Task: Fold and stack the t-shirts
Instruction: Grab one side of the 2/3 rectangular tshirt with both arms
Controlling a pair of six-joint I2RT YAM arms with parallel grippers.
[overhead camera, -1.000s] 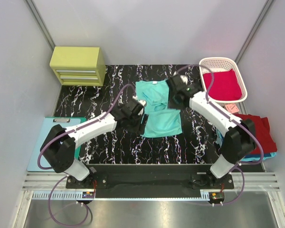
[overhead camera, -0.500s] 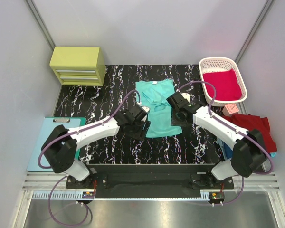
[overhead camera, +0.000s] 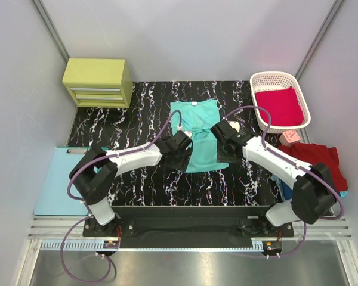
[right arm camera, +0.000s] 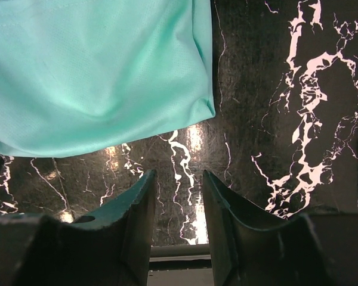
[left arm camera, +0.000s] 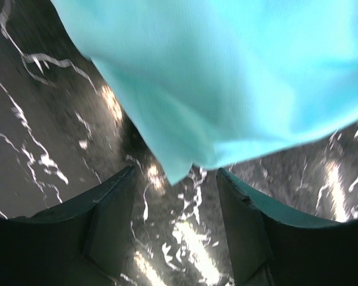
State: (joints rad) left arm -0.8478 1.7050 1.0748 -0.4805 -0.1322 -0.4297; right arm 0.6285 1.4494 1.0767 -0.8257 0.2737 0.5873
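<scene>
Lying flat in the middle of the black marbled table [overhead camera: 119,122], the mint t-shirt [overhead camera: 198,134] has its collar toward the far side and its hem toward the arms, with a fold of cloth across its chest. Both arms reach in to the hem, one at each near corner.

In the left wrist view the left gripper [left arm camera: 176,177] hangs low over the table with its fingers [left arm camera: 107,208] spread. The pointed left corner of the hem sits in the gap between the fingertips, and neither finger presses on it.

In the right wrist view the right gripper [right arm camera: 178,176] is also parted, with a narrower gap. Only bare table shows between its fingers [right arm camera: 137,220]. The right corner of the hem lies just ahead of the fingertips, not touching them, and the cloth there looks smooth with one soft crease.

At the far right corner of the table a white basket [overhead camera: 274,75] holds the crimson t-shirt [overhead camera: 280,107]. Nearer along the right edge, the dark red t-shirt [overhead camera: 322,161] lies in a loose heap, with a strip of the blue t-shirt [overhead camera: 340,195] showing under it. A yellow-green drawer box [overhead camera: 97,74] stands at the far left corner. A pale blue clipboard [overhead camera: 51,190] lies on the table's near left corner, beside the left arm's base.
</scene>
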